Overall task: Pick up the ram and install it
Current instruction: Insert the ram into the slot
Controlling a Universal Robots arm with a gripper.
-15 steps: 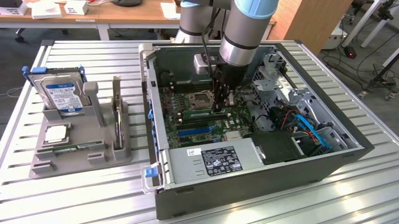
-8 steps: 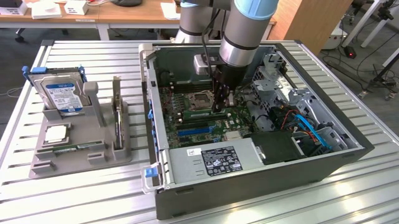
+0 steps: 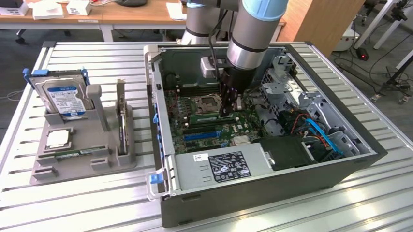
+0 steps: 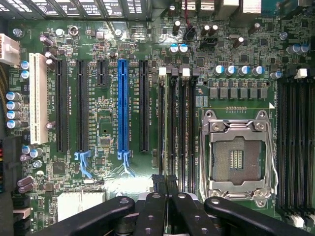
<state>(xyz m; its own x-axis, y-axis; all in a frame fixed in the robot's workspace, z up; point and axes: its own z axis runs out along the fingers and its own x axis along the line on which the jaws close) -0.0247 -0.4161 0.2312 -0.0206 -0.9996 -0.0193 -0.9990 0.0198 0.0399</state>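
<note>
In the exterior view the arm reaches down into the open computer case (image 3: 361, 159). My gripper (image 3: 225, 112) is shut, its tips low over the motherboard beside the processor socket (image 3: 210, 102). The ram (image 3: 204, 118), a narrow green stick, lies along a memory slot, with one end right under the fingertips. I cannot tell whether the tips touch it. In the wrist view the dark fingers (image 4: 152, 209) meet in the shut gripper (image 4: 165, 181) at the near end of the memory slots (image 4: 176, 123). There the stick cannot be told apart from the slots.
A grey holder (image 3: 77, 159) on the exterior view's left carries a blue-labelled hard drive (image 3: 63, 99), an upright card (image 3: 121, 121) and a second green stick (image 3: 79, 152). Inside the case are the power supply (image 3: 223, 166), blue cables (image 3: 322, 135) and a drive cage (image 3: 284, 87).
</note>
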